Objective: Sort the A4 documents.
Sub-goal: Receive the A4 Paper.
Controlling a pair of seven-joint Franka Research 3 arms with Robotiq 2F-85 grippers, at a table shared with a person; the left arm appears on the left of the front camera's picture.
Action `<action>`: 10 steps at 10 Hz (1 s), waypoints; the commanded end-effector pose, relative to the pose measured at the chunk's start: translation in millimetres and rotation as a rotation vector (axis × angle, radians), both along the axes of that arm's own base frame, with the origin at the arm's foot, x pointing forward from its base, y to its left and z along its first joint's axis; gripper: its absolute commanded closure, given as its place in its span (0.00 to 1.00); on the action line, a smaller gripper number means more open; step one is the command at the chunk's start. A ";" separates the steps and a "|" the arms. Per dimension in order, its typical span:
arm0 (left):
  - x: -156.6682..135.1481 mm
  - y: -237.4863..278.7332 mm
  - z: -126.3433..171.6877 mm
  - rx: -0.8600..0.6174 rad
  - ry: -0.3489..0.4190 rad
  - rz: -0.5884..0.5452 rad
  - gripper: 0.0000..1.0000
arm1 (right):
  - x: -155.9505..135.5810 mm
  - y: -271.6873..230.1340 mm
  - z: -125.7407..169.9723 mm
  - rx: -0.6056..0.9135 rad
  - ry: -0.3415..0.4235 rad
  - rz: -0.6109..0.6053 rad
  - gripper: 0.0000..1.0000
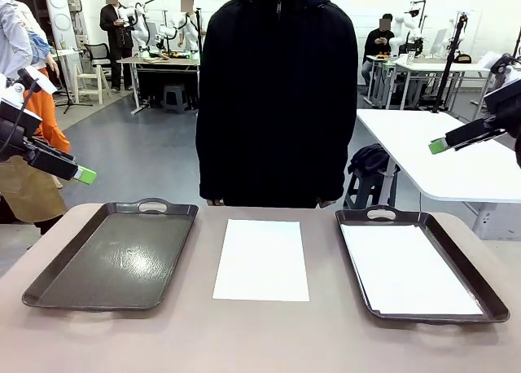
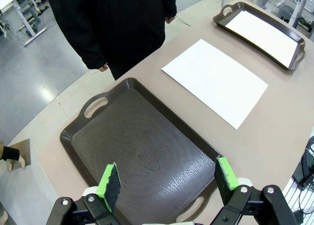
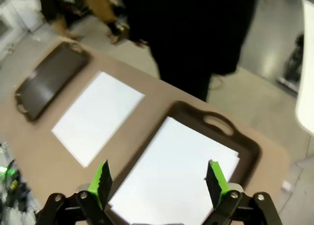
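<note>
One white A4 document (image 1: 262,259) lies flat on the table between two dark trays; it also shows as a sheet (image 2: 216,80) in the left wrist view and as a sheet (image 3: 96,117) in the right wrist view. Another A4 document (image 1: 407,269) rests inside the right tray (image 1: 476,282). The left tray (image 1: 114,257) holds nothing. My left gripper (image 2: 168,182) hovers open high above the left tray (image 2: 142,151). My right gripper (image 3: 159,182) hangs open above the right tray (image 3: 249,151) and its sheet (image 3: 174,176). In the front view both arms are raised off the table, the left gripper (image 1: 81,174) and the right gripper (image 1: 440,146) at the sides.
A person in a black coat (image 1: 277,96) stands at the table's far edge, hands down by the edge. A white table (image 1: 440,149) stands behind on the right. Bare tabletop (image 1: 260,340) runs along the near side.
</note>
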State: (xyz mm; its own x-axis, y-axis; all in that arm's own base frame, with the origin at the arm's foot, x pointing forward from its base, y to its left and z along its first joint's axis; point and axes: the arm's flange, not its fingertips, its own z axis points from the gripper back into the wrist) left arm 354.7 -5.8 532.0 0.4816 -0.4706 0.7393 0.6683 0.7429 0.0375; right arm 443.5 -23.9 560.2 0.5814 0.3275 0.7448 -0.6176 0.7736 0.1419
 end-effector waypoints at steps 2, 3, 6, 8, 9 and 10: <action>0.7 1.2 -1.3 -0.005 0.000 -0.002 0.00 | -20.1 -1.7 -5.8 0.065 0.023 0.267 0.00; 0.7 1.2 -1.3 -0.005 0.000 -0.002 0.00 | -22.5 4.8 -5.7 0.065 0.030 0.312 0.00; 0.7 1.2 -1.3 -0.005 0.000 -0.002 0.00 | -24.7 17.7 -16.2 0.031 0.047 0.361 0.00; 0.7 1.2 -1.3 -0.005 0.000 -0.002 0.00 | -23.7 18.8 -17.9 0.035 0.054 0.372 0.00; 0.7 1.2 -1.3 -0.005 0.000 -0.002 0.00 | -24.3 18.6 -17.3 0.038 0.051 0.373 0.00; 0.7 1.2 -1.3 -0.005 0.000 -0.002 0.00 | -22.9 15.7 -17.8 0.040 0.054 0.347 0.00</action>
State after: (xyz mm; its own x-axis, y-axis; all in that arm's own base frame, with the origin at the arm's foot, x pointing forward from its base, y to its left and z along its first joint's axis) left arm 354.7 -5.8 532.0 0.4816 -0.4706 0.7393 0.6684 0.7429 0.0375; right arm 419.0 -5.4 543.6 0.4856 0.4921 0.7225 -0.8325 0.5126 0.2104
